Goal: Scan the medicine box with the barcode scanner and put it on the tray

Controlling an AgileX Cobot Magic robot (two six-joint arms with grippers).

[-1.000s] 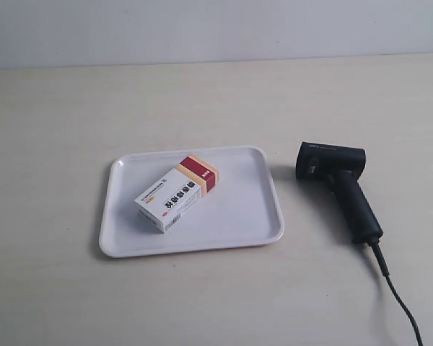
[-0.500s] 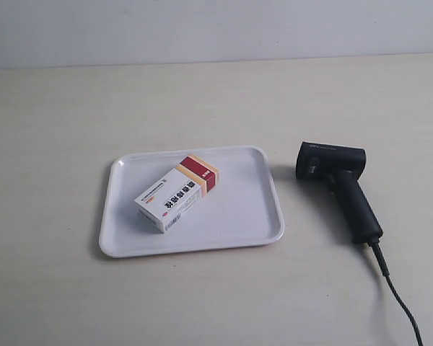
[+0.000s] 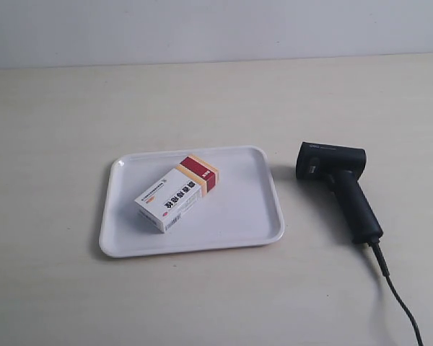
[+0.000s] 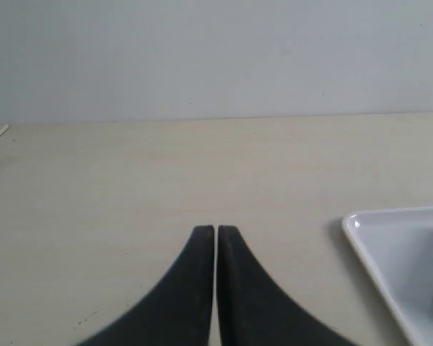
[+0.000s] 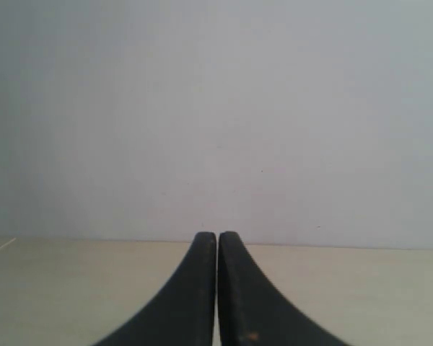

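The white medicine box (image 3: 177, 191), with its dark red end and orange stripe, lies flat inside the white tray (image 3: 260, 216) in the exterior view. To the tray's right the black barcode scanner (image 3: 339, 184) lies on its side on the table, its cable (image 3: 397, 295) trailing toward the front edge. No arm shows in the exterior view. My left gripper (image 4: 216, 231) is shut on nothing above bare table, with a corner of the tray (image 4: 390, 252) off to one side. My right gripper (image 5: 217, 236) is shut and empty, facing the wall.
The light wooden table (image 3: 58, 130) runs back to a pale grey wall (image 3: 216, 29). Nothing else stands on it besides the tray and the scanner.
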